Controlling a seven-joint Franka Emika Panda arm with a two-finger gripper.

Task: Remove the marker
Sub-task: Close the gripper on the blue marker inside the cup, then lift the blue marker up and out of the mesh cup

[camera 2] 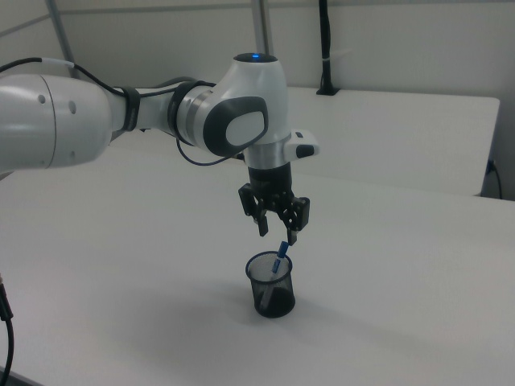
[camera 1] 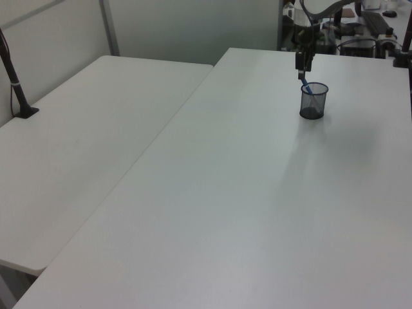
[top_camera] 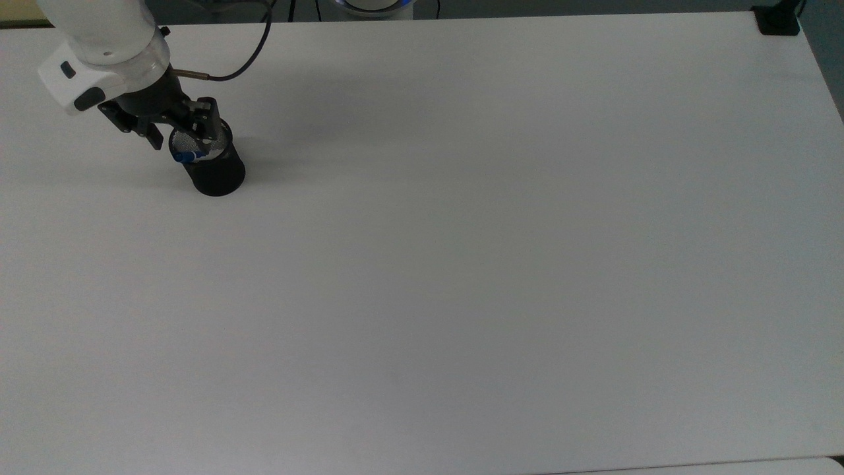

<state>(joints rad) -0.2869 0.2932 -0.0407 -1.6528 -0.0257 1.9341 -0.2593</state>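
In the right view, the black mesh cup stands upright on the white table, nearest of all the things. The marker leans inside it, blue cap end up, poking just above the rim and tilted toward the right view's right. Directly above, the gripper hangs with its fingers pointing down and spread apart — they straddle the marker's blue tip without pressing on it, one finger on the right view's left and the other just beside the cap. Behind the gripper rises the white arm, reaching in from the right view's left. Farther back a second white table carries a black post.

In the top view, the cup sits near the table's far left corner, well apart from everything else on the surface. The marker's blue end shows at the rim on the top view's left side, and the gripper is over the cup's mouth, its black fingers partly covering the opening.

In the left view, the cup is far off on the long table, the marker slanting up out of it — the gripper is just above its tip.
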